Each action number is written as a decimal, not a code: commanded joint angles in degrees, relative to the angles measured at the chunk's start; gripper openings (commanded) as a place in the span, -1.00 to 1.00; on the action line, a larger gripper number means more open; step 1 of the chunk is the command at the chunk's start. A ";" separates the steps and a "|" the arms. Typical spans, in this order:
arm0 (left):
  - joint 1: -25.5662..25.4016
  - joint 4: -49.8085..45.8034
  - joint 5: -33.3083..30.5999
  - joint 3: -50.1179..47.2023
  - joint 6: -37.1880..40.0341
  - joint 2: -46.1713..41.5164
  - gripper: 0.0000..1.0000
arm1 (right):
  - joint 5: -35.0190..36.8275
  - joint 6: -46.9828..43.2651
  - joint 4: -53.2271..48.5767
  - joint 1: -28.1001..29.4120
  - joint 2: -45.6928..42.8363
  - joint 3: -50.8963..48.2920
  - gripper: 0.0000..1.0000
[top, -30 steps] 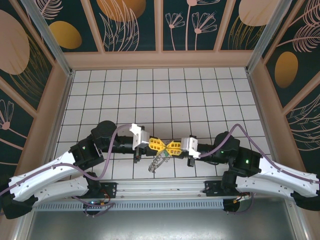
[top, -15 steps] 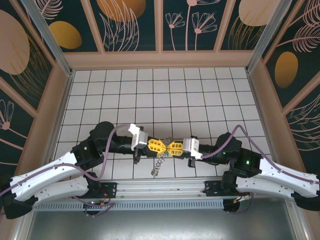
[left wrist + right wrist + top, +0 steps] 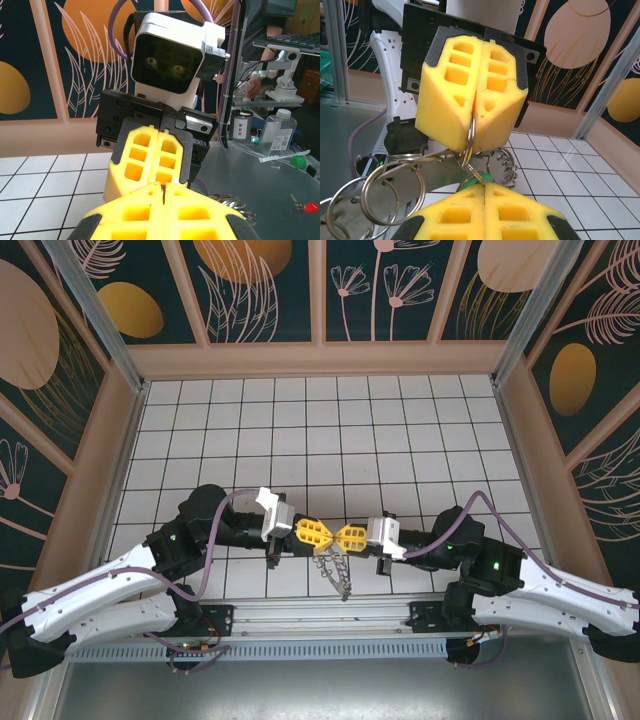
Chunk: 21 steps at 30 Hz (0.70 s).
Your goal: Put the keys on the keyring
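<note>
My two grippers meet tip to tip high over the near tiles. In the right wrist view the left gripper's yellow fingers [image 3: 472, 100] pinch a silvery keyring [image 3: 470, 136] that hangs down from them. Right below it, my right gripper [image 3: 484, 184] is shut on the light-green key [image 3: 481, 178], which touches that ring. In the left wrist view my left gripper [image 3: 163, 188] is shut on the ring's thin edge. From the top view, the left gripper [image 3: 326, 535] and right gripper [image 3: 341, 536] nearly touch, with the keyring bundle [image 3: 335, 568] dangling beneath.
Several more linked rings [image 3: 390, 187] and a flat metal strip [image 3: 435, 172] hang left of the key, and a coiled ring [image 3: 502, 162] hangs to its right. The white tiled floor [image 3: 320, 440] stretches beyond. A metal rail [image 3: 320, 620] borders the near edge, with wooden walls [image 3: 100, 450] round the floor.
The dangling bundle of rings has swung from lower left to lower right under the fingertips. The left gripper has hardly moved; both stay shut.
</note>
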 commanded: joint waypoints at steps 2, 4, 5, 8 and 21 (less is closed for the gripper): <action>-0.33 5.88 2.05 -0.02 -0.70 -0.37 -1.00 | -0.32 -0.55 0.77 0.09 -0.08 -1.14 -1.00; -0.32 5.89 2.16 -0.05 -0.66 -0.19 -1.00 | -0.90 -0.65 1.02 0.01 -0.04 -1.27 -1.00; -0.31 5.86 2.20 -0.16 -0.69 -0.11 -1.00 | -1.10 -0.66 1.15 0.06 0.00 -1.24 -1.00; -0.30 5.24 1.90 -0.20 -0.36 0.16 -1.00 | -1.53 -0.83 1.80 0.02 -0.04 -1.41 -1.00; -0.31 0.58 -1.81 -0.49 1.74 0.07 -1.00 | -2.81 -1.36 3.26 0.06 -1.29 -0.88 -1.00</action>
